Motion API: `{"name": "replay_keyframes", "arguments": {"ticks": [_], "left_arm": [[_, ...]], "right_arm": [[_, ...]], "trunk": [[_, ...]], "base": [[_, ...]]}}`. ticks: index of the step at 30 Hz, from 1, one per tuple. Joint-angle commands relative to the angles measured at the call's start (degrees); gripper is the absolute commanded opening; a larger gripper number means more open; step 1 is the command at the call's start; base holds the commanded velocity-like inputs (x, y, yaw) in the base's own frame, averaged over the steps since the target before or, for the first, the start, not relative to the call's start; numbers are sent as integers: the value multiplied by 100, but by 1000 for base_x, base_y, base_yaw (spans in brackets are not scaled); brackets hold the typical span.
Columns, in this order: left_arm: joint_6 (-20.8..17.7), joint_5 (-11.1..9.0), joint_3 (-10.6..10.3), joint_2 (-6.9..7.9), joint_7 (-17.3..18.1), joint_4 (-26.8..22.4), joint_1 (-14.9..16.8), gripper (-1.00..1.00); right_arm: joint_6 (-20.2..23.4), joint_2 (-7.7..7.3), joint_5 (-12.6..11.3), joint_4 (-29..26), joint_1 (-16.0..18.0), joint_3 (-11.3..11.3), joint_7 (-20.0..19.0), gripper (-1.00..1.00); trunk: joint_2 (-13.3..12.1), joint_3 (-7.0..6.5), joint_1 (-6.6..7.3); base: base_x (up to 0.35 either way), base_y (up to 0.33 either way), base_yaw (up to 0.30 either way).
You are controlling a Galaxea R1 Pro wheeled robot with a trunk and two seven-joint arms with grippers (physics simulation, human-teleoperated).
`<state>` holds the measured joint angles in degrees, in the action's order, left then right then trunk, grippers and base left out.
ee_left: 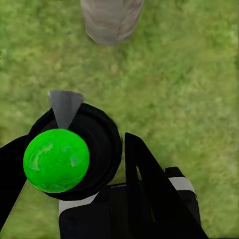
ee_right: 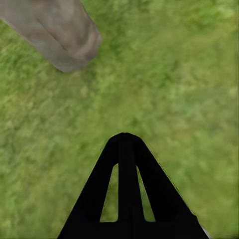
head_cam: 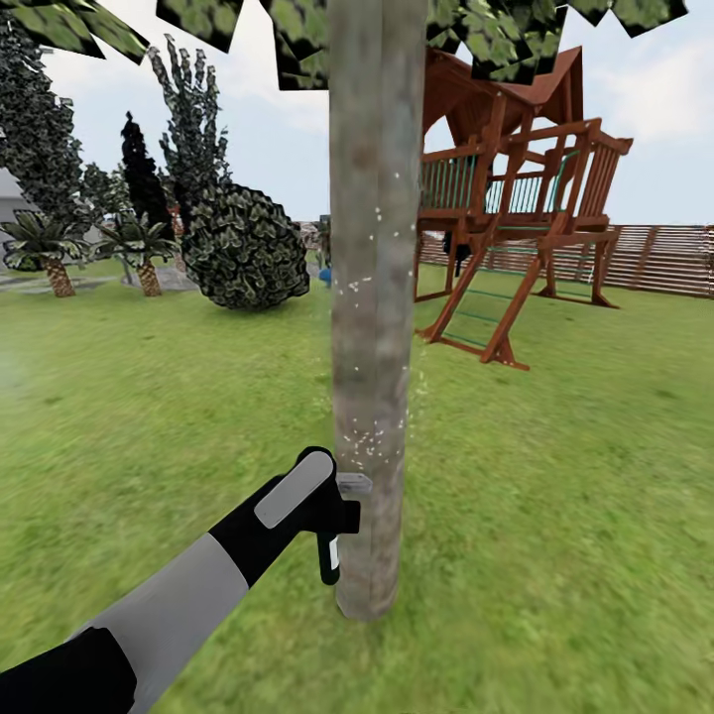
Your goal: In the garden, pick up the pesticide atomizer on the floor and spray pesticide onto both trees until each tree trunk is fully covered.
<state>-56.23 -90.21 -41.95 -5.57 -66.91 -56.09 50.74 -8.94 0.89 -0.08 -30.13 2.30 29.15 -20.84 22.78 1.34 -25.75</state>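
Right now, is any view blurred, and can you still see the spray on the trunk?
Head view: sharp; white pesticide specks show on the trunk above the atomizer. Both wrist views: soft grass, no specks discernible on the trunk base.

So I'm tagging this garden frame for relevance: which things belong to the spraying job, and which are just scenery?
Part of the job:
- pesticide atomizer, held in the left gripper
- tree trunk in front of it
- pesticide, white specks on the trunk

Just scenery:
- wooden playhouse
- round bush
- short palms
- slatted fence
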Motion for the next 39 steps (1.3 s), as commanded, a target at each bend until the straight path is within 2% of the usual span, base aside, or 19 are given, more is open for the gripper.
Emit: {"name": "replay_keyframes", "arguments": {"ticks": [1, 28, 32, 39], "left_arm": [[-20, -50, -6, 3, -59, -7, 6, -100], [-20, -50, -6, 4, -52, -15, -1, -100], [-20, -50, -6, 3, 79, -14, -2, -100], [-20, -50, -2, 11, 107, -9, -3, -100]], "right_arm": [[-2, 8, -1, -2, 8, 47, -52, -100], [-2, 8, -1, -2, 9, 47, -52, -100], [-2, 8, -1, -2, 8, 47, -52, -100], [-2, 8, -1, -2, 8, 47, -52, -100]], "trunk": [[13, 14, -4], [13, 14, -4], [13, 14, -4], [13, 14, -4]], "base": [[0, 333, -246], [0, 334, -246], [0, 346, -246], [0, 350, -246]]}}
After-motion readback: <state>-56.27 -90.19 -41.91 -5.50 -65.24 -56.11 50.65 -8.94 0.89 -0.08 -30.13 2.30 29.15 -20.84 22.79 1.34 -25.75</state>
